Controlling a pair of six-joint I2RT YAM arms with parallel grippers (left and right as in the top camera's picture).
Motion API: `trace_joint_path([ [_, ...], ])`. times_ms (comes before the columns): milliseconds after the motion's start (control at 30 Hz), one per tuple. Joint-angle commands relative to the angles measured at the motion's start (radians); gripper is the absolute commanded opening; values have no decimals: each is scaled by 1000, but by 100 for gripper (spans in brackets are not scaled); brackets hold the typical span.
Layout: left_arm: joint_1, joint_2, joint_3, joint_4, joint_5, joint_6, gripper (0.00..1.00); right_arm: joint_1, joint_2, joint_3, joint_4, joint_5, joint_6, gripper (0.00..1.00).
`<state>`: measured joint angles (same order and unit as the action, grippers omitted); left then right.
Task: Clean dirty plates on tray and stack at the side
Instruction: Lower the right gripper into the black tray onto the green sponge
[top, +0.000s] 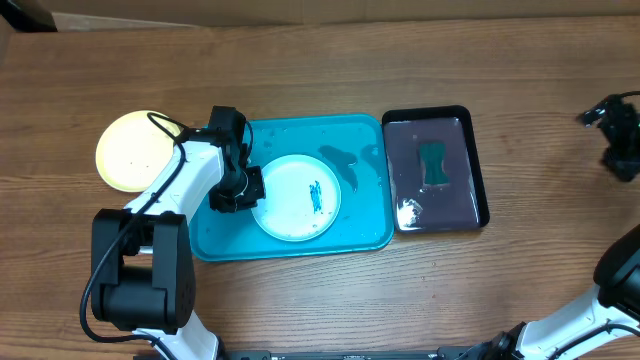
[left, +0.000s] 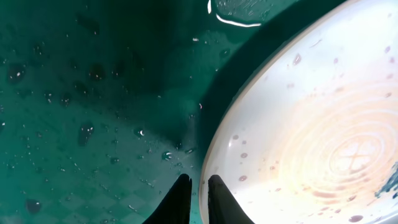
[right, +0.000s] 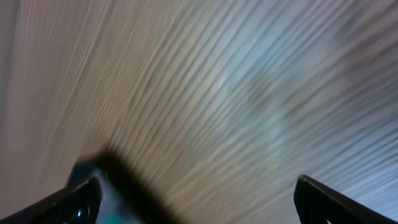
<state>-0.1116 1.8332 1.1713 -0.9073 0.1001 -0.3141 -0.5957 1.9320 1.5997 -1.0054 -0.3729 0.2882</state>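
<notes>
On the turquoise tray (top: 300, 138) lies a white plate (top: 290, 205) with a dark teal smear (top: 317, 195) near its centre. My left gripper (top: 238, 190) is at the plate's left rim. In the left wrist view its fingers (left: 179, 200) stand nearly together, shut on the wet rim of the white plate (left: 298, 124), one outside and one over the plate. A yellow-green plate (top: 128, 152) rests on the bare wood left of the tray. My right gripper (top: 615, 125) is far to the right, open and empty over the table (right: 199, 93).
A black tray (top: 481, 170) holding a green sponge (top: 434, 165) and some water stands right of the turquoise tray. Water drops dot the turquoise tray floor (left: 93, 124). The left arm's base (top: 234, 353) sits at the front left.
</notes>
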Motion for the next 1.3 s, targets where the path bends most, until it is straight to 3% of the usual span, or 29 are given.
trace_joint_path([
  [0, -7, 11, 2, 3, -4, 4, 14, 4, -23, 15, -79, -309, 27, 96],
  [133, -7, 11, 2, 3, -3, 4, 15, 66, -23, 15, -168, -317, -97, 80],
  [333, -7, 11, 2, 6, -3, 3, 15, 274, -23, 15, -282, -111, -137, 79],
  [633, -7, 11, 2, 1, -3, 3, 16, 660, -23, -20, -289, 346, -135, 76],
  [833, -7, 11, 2, 0, -3, 3, 17, 808, -23, -109, -203, 467, -132, 77],
  [1167, -7, 11, 2, 0, -3, 4, 17, 840, -22, -297, 56, 466, -132, 74],
  [1200, -7, 11, 2, 0, -3, 4, 17, 840, -22, -306, 65, 465, -132, 63],
  [1233, -7, 11, 2, -1, -3, 4, 17, 840, -22, -315, 71, 462, -132, 26],
  [1267, -7, 11, 2, -1, -3, 4, 17, 840, -22, -318, 71, 458, -132, 4],
])
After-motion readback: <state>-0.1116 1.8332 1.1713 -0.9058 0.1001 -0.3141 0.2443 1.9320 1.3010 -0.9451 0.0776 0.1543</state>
